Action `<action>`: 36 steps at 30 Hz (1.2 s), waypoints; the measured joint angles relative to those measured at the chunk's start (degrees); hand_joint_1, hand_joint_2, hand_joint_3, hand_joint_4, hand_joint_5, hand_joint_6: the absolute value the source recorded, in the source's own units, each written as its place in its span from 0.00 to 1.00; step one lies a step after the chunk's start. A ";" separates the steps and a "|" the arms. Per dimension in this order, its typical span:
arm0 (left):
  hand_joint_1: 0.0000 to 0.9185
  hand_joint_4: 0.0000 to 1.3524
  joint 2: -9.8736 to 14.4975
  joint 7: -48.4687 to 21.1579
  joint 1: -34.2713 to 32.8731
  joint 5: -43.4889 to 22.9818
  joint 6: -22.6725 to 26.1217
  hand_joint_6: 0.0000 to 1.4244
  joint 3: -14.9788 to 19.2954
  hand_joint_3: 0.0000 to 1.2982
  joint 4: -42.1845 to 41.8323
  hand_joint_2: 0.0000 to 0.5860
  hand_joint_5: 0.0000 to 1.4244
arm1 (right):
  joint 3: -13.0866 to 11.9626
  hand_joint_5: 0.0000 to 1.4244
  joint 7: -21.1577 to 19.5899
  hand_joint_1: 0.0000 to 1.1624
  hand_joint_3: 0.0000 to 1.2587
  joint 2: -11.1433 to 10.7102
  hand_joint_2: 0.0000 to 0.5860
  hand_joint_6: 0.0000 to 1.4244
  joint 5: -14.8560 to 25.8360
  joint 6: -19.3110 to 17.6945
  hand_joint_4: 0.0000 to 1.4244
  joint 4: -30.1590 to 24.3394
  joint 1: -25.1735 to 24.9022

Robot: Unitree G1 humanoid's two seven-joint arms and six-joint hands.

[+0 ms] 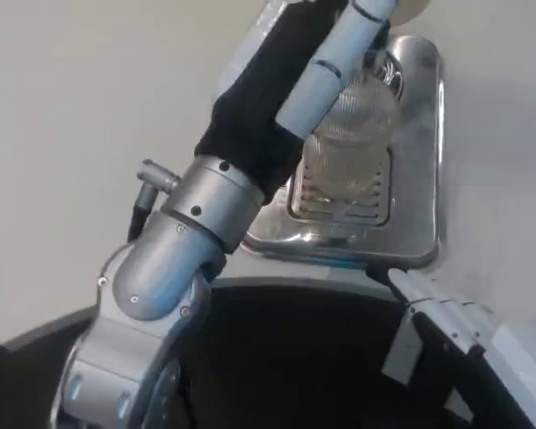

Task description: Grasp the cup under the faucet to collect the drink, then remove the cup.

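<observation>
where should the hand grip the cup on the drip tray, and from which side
Grip the ribbed side wall of the cup around its middle, coming from the left as the left hand does. It stands upright on the tray, and its top seems to sit under the faucet.

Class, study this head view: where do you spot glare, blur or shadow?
Head view: glare streaks the shiny metal drip tray; the ribbed clear cup looks soft and slightly blurred; the left hand above it is blurred too; the lower frame falls into dark shadow.
</observation>
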 measured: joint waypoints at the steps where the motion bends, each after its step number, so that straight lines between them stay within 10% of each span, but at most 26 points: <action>1: 0.00 0.00 0.53 -0.39 -0.16 0.26 -0.22 0.00 -0.08 0.00 0.15 0.41 0.00 | 0.00 0.08 0.00 0.43 0.07 0.00 0.63 0.15 0.00 0.00 0.05 0.00 0.00; 36: 0.00 0.00 12.33 -6.19 -4.83 28.89 -19.95 0.00 -8.49 0.00 6.57 0.38 0.00 | -1.00 0.06 0.45 0.54 0.08 1.49 0.59 0.14 2.66 3.28 0.05 0.00 -1.32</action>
